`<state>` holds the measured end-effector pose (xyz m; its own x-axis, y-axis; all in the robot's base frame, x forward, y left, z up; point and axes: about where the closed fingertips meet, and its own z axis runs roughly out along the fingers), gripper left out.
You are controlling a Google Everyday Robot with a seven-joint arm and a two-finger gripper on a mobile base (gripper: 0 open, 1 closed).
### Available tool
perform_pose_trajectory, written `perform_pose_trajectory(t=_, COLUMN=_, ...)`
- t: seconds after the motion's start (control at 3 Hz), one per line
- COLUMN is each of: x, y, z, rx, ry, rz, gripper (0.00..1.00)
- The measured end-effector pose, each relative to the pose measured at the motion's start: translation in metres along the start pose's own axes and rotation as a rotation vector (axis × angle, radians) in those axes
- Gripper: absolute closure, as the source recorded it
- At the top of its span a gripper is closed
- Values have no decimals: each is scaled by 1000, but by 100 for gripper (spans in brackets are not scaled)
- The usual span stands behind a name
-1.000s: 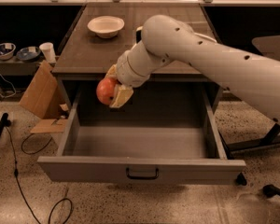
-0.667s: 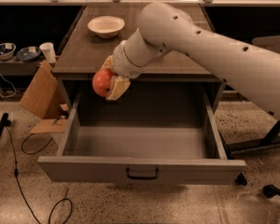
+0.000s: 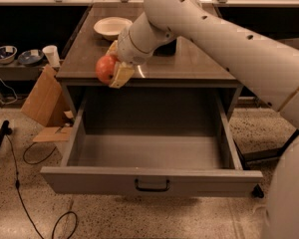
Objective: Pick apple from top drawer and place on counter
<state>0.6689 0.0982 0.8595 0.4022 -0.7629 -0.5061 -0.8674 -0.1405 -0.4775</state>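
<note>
Since one second ago, the arm has lifted the apple (image 3: 104,67) higher and a little to the left. It is now out of the top drawer (image 3: 149,179) and sits at the height of the front edge of the counter (image 3: 194,63), near its left corner. My end effector (image 3: 114,66) is closed around the apple, with one tan finger (image 3: 122,74) visible on its right side.

The picking part is done, in my judgement: the drawer stands pulled open and I see nothing inside it. What remains is the placing. The apple looks not yet over the surface, so I must bring it further in, lower it and release. A white bowl (image 3: 111,27) stands further back on the counter, apart from the apple.
</note>
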Motion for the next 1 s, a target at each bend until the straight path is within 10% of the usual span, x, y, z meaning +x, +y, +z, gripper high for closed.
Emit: perform_pose_trajectory(t=1.0, x=34, y=-59, z=13, rx=65, ry=52, rz=199, gripper=100)
